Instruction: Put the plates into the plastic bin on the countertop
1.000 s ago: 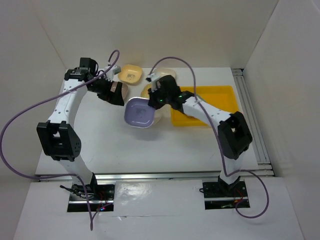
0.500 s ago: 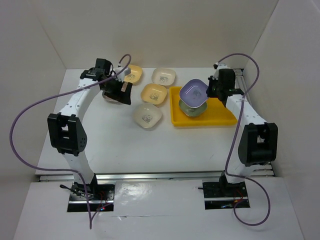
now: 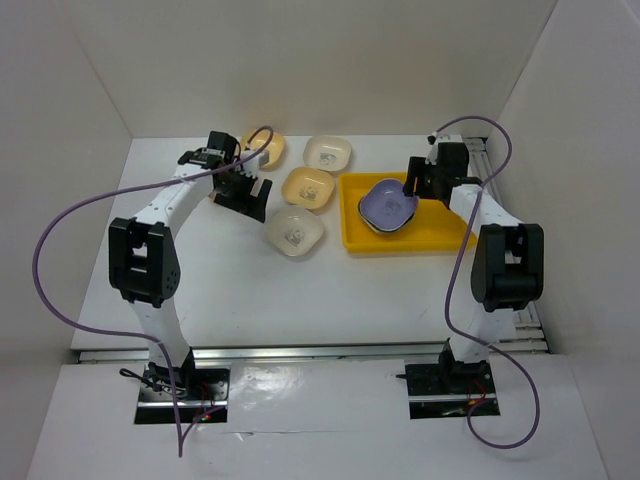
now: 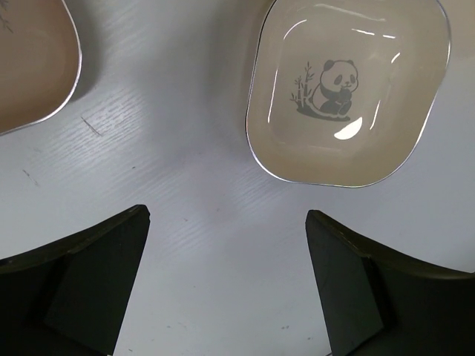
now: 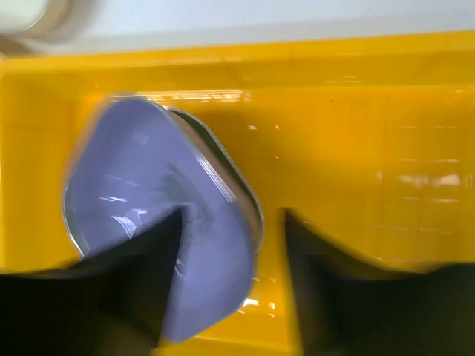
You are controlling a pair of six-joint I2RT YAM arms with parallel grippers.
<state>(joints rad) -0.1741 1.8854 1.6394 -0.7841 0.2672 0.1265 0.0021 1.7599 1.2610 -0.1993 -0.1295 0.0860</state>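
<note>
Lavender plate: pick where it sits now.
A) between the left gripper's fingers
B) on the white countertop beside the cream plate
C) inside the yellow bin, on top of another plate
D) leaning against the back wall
C: the lavender plate lies within the walls of the plastic bin, and the right wrist view shows the rim of another plate under it.

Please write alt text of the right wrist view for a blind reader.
A blurred lavender plate lies in the yellow bin, between the two dark fingers of the tool, which stand apart at the bottom edge. White countertop shows along the top.
</note>
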